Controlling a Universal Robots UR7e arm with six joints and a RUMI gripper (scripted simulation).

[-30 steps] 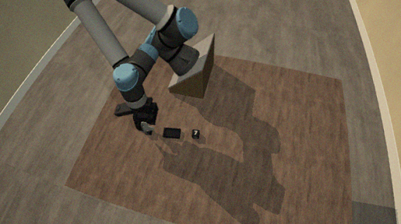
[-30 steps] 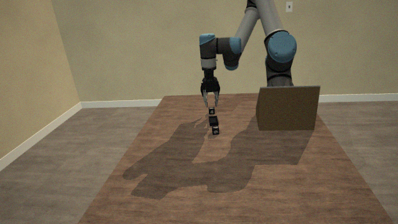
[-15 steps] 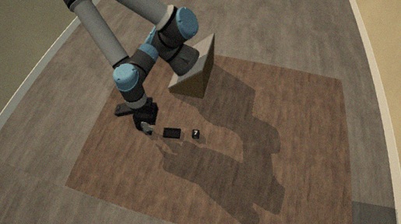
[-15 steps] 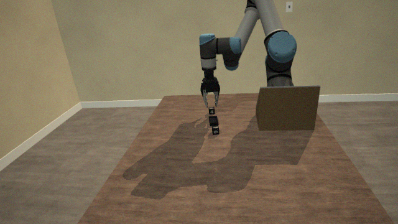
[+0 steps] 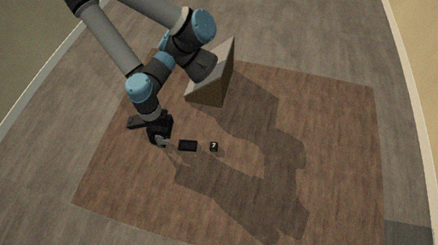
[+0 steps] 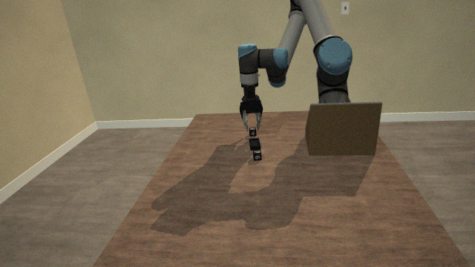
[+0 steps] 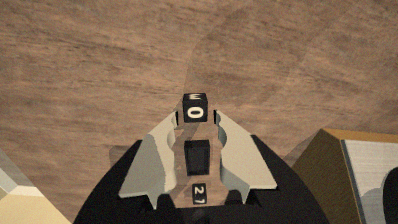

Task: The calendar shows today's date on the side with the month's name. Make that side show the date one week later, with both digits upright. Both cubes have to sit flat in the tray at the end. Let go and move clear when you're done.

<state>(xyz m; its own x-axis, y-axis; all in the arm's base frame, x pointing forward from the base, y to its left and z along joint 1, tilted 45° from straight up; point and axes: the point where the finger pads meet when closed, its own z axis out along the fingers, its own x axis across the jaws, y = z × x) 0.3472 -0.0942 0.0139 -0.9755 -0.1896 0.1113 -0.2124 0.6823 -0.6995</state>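
The black tray [image 5: 188, 145] [image 6: 254, 144] [image 7: 197, 157] lies between two black cubes and holds neither. One cube [image 6: 252, 132] [image 7: 195, 107] shows a white 4 in the exterior view; the wrist view shows a 0 and part of another mark on it. It is hidden in the top view. The other cube [image 5: 214, 146] [image 6: 257, 155] [image 7: 199, 194] shows a 7 in the top view, a sideways 6 or 9 in the exterior view, and a 2 in the wrist view. My gripper [image 6: 252, 129] [image 7: 195, 111] is partly open just above the first cube, with gaps at both sides. No month name is readable.
The wedge-shaped pedestal [image 5: 214, 90] [image 6: 343, 130] [image 7: 325, 170] carries the arm's base, on the right in the exterior view and the wrist view. A dark block-like shape shows beside the gripper body in the top view. Arm shadows cross the brown table [image 5: 334, 145] [image 6: 334, 230].
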